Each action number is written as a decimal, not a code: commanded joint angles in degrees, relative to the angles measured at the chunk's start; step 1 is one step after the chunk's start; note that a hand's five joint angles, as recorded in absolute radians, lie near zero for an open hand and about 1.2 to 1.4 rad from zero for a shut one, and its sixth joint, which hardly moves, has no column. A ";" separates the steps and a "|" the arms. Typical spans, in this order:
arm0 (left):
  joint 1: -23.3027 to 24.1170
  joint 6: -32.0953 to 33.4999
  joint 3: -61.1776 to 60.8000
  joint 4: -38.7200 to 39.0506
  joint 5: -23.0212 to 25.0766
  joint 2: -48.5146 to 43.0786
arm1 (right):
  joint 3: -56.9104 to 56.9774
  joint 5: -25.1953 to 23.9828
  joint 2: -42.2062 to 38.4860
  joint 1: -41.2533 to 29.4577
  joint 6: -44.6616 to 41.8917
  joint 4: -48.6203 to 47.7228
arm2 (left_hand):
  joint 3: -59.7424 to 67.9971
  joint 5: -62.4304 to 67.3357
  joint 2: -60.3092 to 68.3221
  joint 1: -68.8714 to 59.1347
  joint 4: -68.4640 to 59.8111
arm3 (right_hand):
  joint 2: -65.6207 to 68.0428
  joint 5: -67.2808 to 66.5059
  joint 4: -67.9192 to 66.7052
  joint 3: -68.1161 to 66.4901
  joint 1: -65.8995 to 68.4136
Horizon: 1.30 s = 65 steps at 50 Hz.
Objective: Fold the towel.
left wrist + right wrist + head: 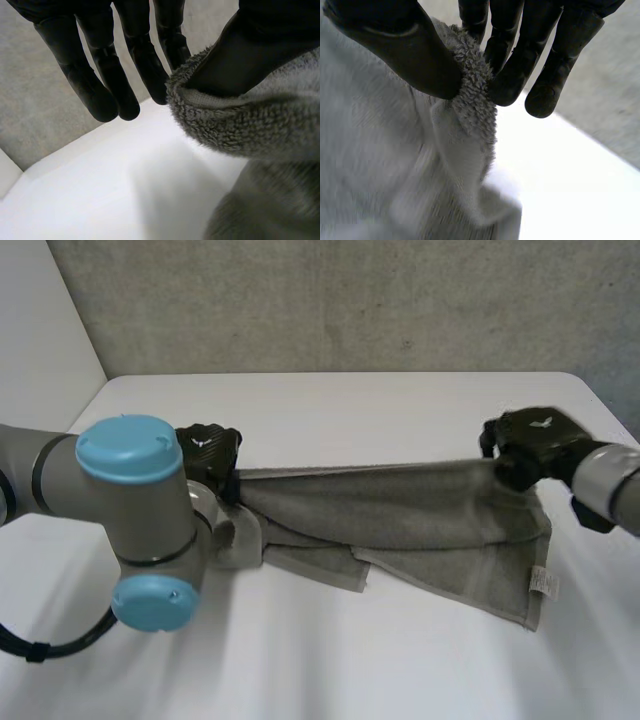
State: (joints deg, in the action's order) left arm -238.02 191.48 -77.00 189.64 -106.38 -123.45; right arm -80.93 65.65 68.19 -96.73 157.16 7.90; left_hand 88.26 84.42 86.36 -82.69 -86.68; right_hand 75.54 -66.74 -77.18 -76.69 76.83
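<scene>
Two hands, left (115, 85), right (410, 55), seemingly pinching towel (400, 515)

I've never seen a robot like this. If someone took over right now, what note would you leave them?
Left robot hand: pinches one end of the towel's far edge.
Right robot hand: pinches the other end.
Towel: the held edge is raised and stretched between them, and the rest sags onto the table.
Done: towel gripped at both ends.
Left: probably lay the held edge over and flatten the fold.
</scene>
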 commanded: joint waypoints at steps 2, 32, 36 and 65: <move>-2.71 10.66 15.97 -1.64 3.37 -5.22 | 23.72 10.64 -15.81 -7.34 -10.12 9.06 | -8.26 -14.42 -6.36 2.69 6.68 | 4.46 -3.26 -2.82 -3.31 3.17; -8.25 10.67 2.79 3.63 10.30 6.81 | 0.55 7.31 7.04 -10.16 0.44 -17.04 | -8.26 -14.42 -6.36 2.69 6.68 | 4.46 -3.26 -2.82 -3.31 3.17; -9.39 11.02 -7.15 4.68 12.85 8.04 | -7.36 5.81 8.19 -8.31 -2.54 -16.87 | -8.26 -14.42 -6.36 2.69 6.68 | 4.46 -3.26 -2.82 -3.31 3.17; -9.39 11.46 -26.97 29.03 10.23 3.92 | -30.86 5.45 7.84 -0.31 -5.63 -26.18 | -32.63 -38.79 -30.73 27.06 31.05 | 4.46 -3.26 -2.82 -3.31 3.17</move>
State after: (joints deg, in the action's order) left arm -247.36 202.87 -104.14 213.07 -93.01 -118.89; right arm -109.89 71.05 76.03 -97.83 151.10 -13.35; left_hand 65.97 65.88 65.58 -65.58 -65.77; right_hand 75.53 -67.47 -77.20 -76.70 77.11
